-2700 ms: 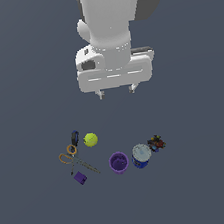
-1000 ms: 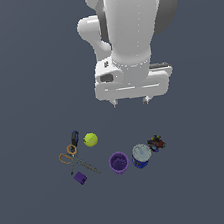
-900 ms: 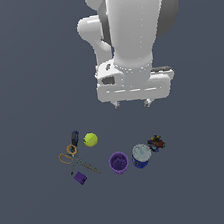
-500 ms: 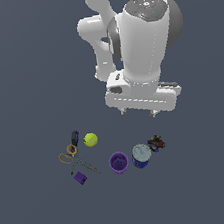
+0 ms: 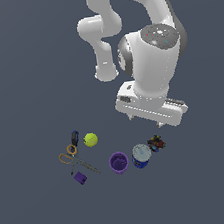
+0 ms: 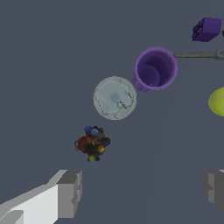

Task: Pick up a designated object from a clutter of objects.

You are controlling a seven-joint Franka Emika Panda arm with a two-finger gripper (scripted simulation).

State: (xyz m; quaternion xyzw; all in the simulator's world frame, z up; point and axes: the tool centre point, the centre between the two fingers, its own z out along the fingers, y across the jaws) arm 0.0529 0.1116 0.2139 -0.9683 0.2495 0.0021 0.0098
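Fingers [image 6: 140, 192] apart — above dark lump [image 6: 92, 143]

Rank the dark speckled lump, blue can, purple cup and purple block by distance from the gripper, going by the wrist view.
From the gripper, jaws open:
1. Dark speckled lump, just ahead of the fingers.
2. Blue can, past the lump.
3. Purple cup, beside the can.
4. Purple block, farthest, beyond the cup.

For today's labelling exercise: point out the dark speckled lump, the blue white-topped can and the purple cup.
dark speckled lump [image 6: 92, 143], wrist view, on its middle.
blue white-topped can [image 6: 114, 97], wrist view, centre of its pale lid.
purple cup [image 5: 118, 163], exterior view, on its rim and inside.
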